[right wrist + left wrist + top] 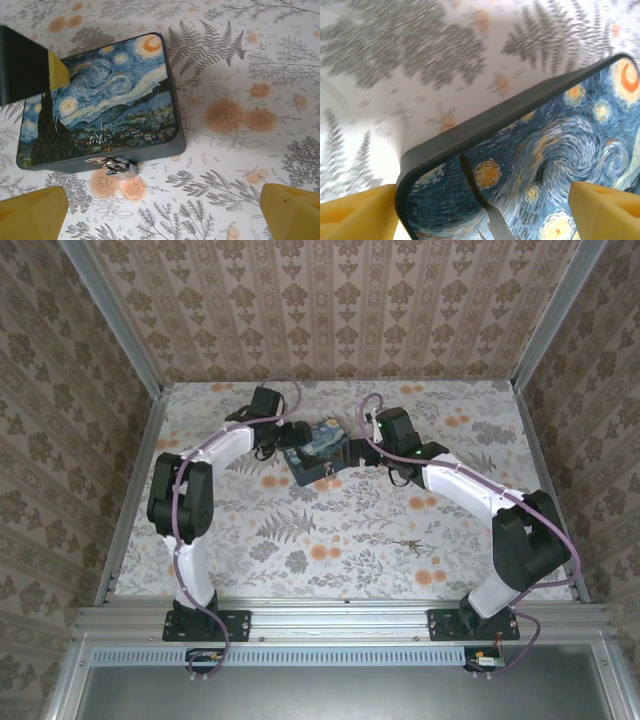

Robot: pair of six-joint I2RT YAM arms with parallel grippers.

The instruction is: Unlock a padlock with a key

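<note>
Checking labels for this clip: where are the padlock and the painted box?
padlock (114,165): right wrist view, on its metal body.
painted box (100,107): right wrist view, middle of its lid.

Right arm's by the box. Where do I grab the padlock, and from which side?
Probably the padlock body's two ends, coming from the open table side: it hangs low against the Starry Night box front wall, which blocks the other side.
</note>
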